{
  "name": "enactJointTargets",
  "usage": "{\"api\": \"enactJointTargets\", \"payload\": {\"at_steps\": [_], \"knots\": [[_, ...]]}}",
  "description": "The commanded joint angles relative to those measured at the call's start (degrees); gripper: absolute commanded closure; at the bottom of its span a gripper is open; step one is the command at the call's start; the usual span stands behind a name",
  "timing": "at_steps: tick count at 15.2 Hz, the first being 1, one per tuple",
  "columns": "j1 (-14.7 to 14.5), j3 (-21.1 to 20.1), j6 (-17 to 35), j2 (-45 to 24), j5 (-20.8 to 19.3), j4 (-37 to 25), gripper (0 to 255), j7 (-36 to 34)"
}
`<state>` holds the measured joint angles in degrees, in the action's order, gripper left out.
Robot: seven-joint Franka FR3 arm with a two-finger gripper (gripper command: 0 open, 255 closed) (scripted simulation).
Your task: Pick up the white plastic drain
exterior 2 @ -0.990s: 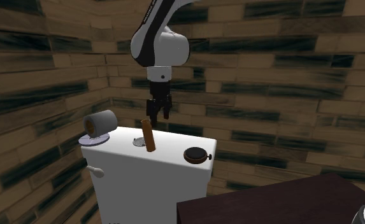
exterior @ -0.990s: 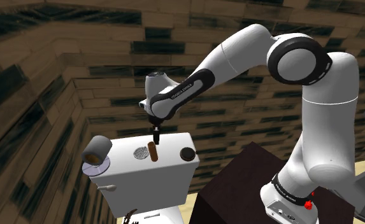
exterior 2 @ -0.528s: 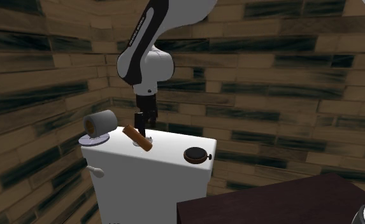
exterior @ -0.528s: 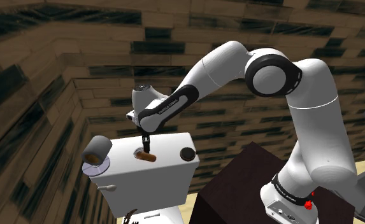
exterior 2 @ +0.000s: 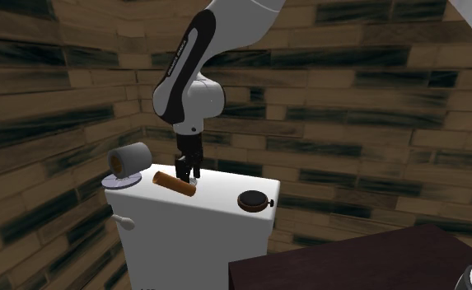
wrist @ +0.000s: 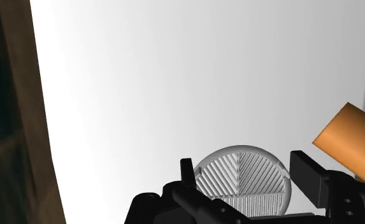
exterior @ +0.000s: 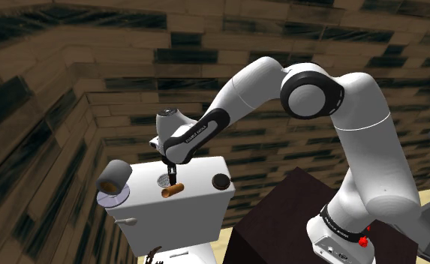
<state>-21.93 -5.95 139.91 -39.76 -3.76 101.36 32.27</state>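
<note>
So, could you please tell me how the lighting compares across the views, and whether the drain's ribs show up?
Wrist view: bright, the white cabinet top nearly washed out, yet the drain shows well-shaded ribs at the end effector. Shoulder view: dim, the drain just a small grey disc. Second exterior view: equally dim, no glare.

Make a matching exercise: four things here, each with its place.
1 drain
2 brown cylinder
3 black knob
4 grey roll

A farthest to the shoulder view's left
B between the fingers of the open gripper
C lying flat beside the gripper
D near the white top's end on the shoulder view's right

Pairs: 1-B, 2-C, 3-D, 4-A
</note>
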Motion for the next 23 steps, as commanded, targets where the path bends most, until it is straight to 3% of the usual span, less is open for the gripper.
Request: {"api": "enactJointTargets", "payload": {"at_steps": [1, 9, 23], "knots": [[0.03, 0.02, 0.13, -0.08, -0.01, 0.12, 255, 0.02], [-0.01, 0.02, 0.07, -0.12, -0.01, 0.02, 255, -0.01], [0.54, -0.7, -7.01, 7.68, 0.84, 0.73, 255, 0.35]]}}
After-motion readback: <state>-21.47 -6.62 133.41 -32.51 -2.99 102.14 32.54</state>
